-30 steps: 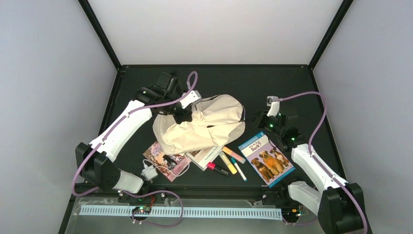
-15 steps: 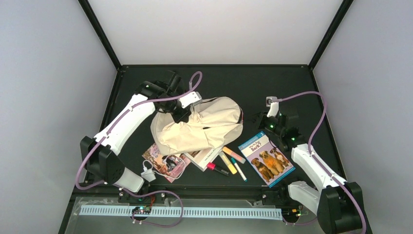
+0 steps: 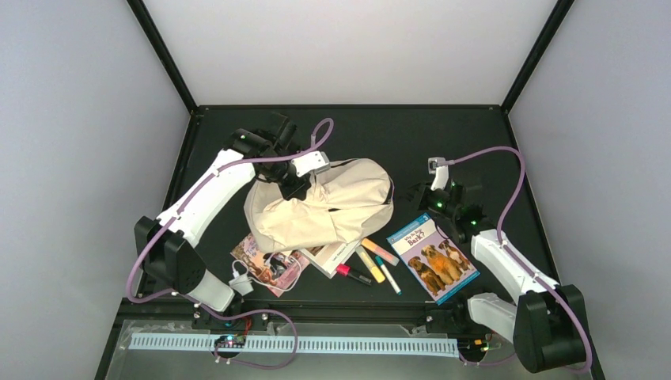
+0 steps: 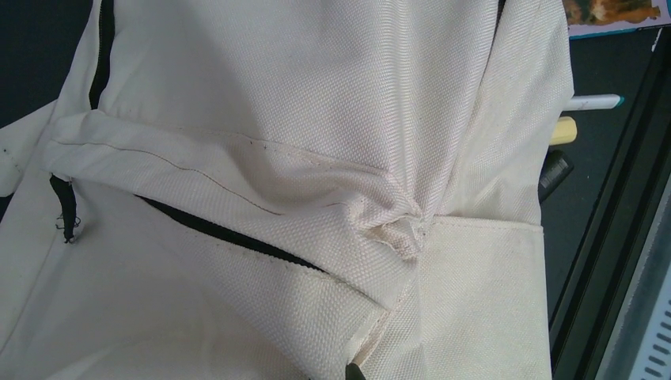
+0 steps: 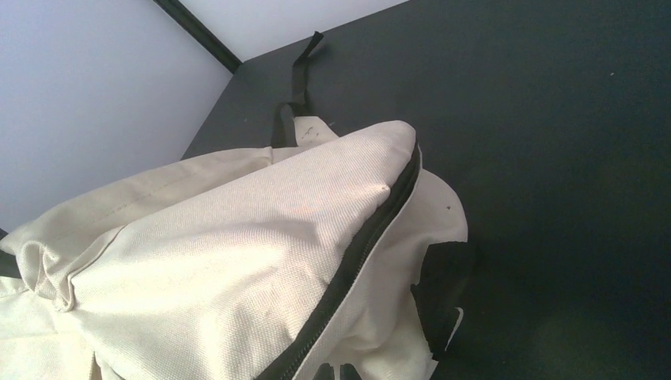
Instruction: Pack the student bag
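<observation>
1. The surface is matte black, boxed in by a black frame and pale walls. Behind both claws, by the arm bases, a white slotted strip runs along the near edge.
2. Nearer than the left claw lie a white charger with its cord and a pink magazine, touching each other.
3. Nearer than the gap between the claws sit a white book, partly under the bag, and a fan of markers just beside it.
4. Just nearer than the right claw, a blue book with dogs on its cover lies flat.
5. The student bag slumps between the two claws, cream cloth creased, one dark zipper gaping.
6. Left claw: jaws together, clamped on a fold at the bag's far left corner. Cloth fills its wrist view.
7. Right claw: jaws together, pointed at the bag's right end. It may be touching the cloth, but the views do not settle it.
8. Beyond that claw, a black strap trails from the bag toward the far corner.
</observation>
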`<state>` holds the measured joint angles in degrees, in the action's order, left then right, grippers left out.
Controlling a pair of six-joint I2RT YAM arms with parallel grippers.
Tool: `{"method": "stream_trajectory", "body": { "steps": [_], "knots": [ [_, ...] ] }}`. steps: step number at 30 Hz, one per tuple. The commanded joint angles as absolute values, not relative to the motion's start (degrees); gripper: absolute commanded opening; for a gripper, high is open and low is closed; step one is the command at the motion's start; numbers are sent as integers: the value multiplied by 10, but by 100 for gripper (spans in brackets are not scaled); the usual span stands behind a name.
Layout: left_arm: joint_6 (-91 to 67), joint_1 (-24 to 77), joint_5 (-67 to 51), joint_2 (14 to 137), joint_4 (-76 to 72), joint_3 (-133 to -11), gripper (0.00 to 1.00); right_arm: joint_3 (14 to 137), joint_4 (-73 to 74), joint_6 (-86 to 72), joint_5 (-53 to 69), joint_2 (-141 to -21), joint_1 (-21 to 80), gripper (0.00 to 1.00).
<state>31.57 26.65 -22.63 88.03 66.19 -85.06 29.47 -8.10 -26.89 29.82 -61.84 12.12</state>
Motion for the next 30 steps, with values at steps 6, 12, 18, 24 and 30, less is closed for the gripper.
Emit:
{"method": "stream_trajectory", "body": {
  "steps": [6, 12, 18, 24, 30],
  "knots": [
    [333, 273, -236, 890, 684, -858, 2, 308, -104, -260, 320, -626, 116, 1],
    [326, 275, -246, 891, 681, -864, 29, 306, -102, -258, 319, -620, 116, 1],
    [344, 281, -259, 872, 666, -872, 76, 305, -102, -259, 323, -616, 116, 1],
    [359, 307, -258, 856, 612, -885, 93, 304, -107, -265, 331, -614, 116, 1],
    [361, 357, -258, 881, 581, -927, 97, 304, -107, -266, 342, -602, 116, 1]
  ]
}}
